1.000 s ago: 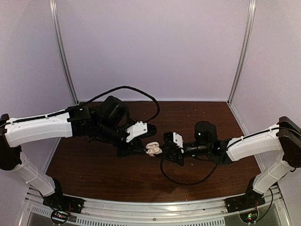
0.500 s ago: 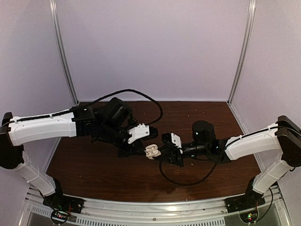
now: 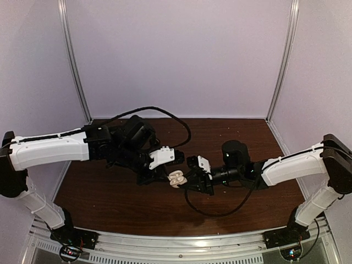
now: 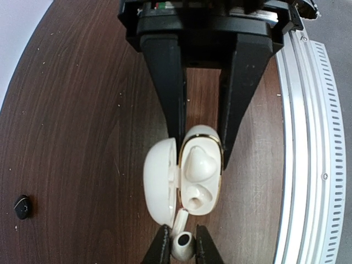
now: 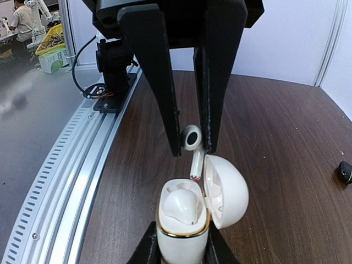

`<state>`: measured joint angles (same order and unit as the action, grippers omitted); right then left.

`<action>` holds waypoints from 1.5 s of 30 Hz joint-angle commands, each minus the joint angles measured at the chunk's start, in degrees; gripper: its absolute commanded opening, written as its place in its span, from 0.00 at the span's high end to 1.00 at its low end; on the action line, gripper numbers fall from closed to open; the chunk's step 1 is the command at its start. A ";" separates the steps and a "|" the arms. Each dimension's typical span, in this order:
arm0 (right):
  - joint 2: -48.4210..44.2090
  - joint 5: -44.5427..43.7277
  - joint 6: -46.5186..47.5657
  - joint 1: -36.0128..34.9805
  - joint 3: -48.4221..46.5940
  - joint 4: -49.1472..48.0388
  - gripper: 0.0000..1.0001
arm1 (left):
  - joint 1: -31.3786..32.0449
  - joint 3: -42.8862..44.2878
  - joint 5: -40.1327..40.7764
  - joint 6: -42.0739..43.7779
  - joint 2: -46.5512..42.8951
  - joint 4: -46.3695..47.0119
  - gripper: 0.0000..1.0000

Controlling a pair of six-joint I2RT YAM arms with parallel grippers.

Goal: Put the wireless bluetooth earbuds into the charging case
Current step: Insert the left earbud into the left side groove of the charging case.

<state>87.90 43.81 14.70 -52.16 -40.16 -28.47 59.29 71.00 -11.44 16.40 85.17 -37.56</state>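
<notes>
My right gripper (image 5: 181, 232) is shut on the base of an open white charging case (image 5: 184, 242) with a gold rim, lid (image 5: 226, 190) swung to the back. One white earbud (image 5: 181, 202) sits in it. My left gripper (image 4: 181, 234) is shut on a second white earbud (image 4: 182, 246), stem pointing at the case's empty socket (image 4: 199, 193), its tip at the rim beside the lid hinge. In the top view the case (image 3: 177, 179) lies between the left gripper (image 3: 165, 175) and the right gripper (image 3: 190, 180). One black earbud (image 4: 22, 206) lies on the table.
The dark wood table (image 3: 247, 137) ends at a slotted aluminium rail (image 4: 308, 165) along the near edge. A black cable (image 3: 217, 212) hangs in a loop from the right arm. The black earbud also shows at the right wrist view's right edge (image 5: 345, 171).
The right gripper has carried the case slightly left, toward the left gripper. The left gripper has edged right, so the held earbud and the case are closer together.
</notes>
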 commanded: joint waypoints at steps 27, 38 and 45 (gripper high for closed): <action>3.15 4.76 -4.71 1.01 -4.52 2.14 1.00 | 3.10 2.83 3.25 5.21 -1.89 -2.96 0.93; 3.67 7.52 -6.83 1.01 -4.48 0.41 1.00 | 4.76 2.00 4.85 7.25 -1.12 -2.96 0.93; 4.01 9.67 -7.87 1.05 -4.31 -0.50 1.00 | 6.21 -0.37 7.02 9.36 -1.79 -2.96 0.94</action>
<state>91.55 51.07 8.25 -51.37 -43.16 -26.61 64.40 72.31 -6.09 23.55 83.70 -40.86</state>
